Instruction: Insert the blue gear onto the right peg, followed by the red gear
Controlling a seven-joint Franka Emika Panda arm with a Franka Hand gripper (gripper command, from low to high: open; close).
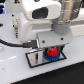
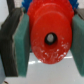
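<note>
In the exterior view my gripper (image 1: 52, 52) hangs over the grey black-framed plate (image 1: 33, 59), on its right side. It is shut on the red gear (image 1: 52, 51), a small red toothed disc. Just beneath the red gear the bright-blue gear (image 1: 52, 57) lies on the plate where the right peg stands; the peg itself is hidden. In the wrist view the red gear (image 2: 49, 36) fills the middle, its centre hole facing the camera, clamped between the two teal pads (image 2: 22, 45). A bit of blue gear (image 2: 26, 5) shows behind it.
The plate lies on a white table (image 1: 15, 70). A black cable (image 1: 15, 44) runs along the exterior view's left. The arm's white body (image 1: 47, 10) and a grey wrist block (image 1: 50, 36) hang over the plate. The plate's left-hand pin cannot be made out.
</note>
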